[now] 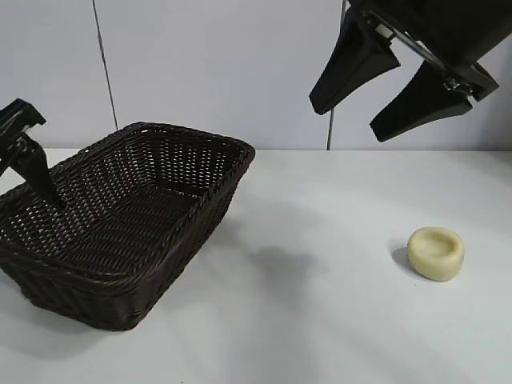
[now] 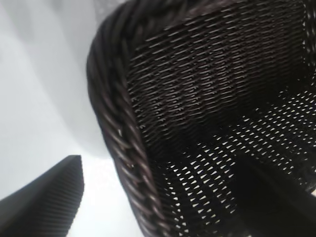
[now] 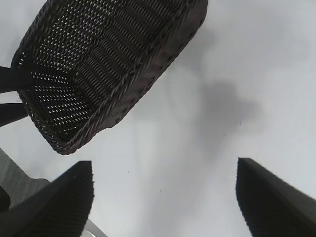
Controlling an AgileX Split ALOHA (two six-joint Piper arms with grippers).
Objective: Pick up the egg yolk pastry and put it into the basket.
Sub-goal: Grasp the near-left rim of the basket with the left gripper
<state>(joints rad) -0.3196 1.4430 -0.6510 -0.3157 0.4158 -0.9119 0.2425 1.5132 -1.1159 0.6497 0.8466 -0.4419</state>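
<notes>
On the white table [image 1: 320, 320], items as follows.

Basket [image 1: 128, 232]: dark brown woven wicker, rectangular, with sloping openwork sides and a braided rim. It stands at the left of the exterior view with its long side running back at an angle. Nothing shows inside it except the tip of one finger of the left arm.

Egg yolk pastry [image 1: 436, 253]: small, pale cream-yellow round puck with a slightly dimpled top. It lies flat on the table at the right of the exterior view, well apart from the basket and touched by nothing. It does not show in either wrist view.

Left gripper [image 1: 28, 168]: at the far left edge of the exterior view, at the basket's left end. The left wrist view shows its fingers [image 2: 44, 197] set wide apart and straddling the braided rim at a corner, one outside over the bare table, the other inside over the woven floor. They hold nothing. Whether either finger touches the wicker cannot be told.

Right gripper [image 1: 376, 100]: high at the top right of the exterior view, angled downward, well above the table, and above and behind the pastry. Its fingers [image 1: 352, 64] are spread wide and empty, touching nothing. The right wrist view shows the two finger tips over bare table, with the basket farther off.
</notes>
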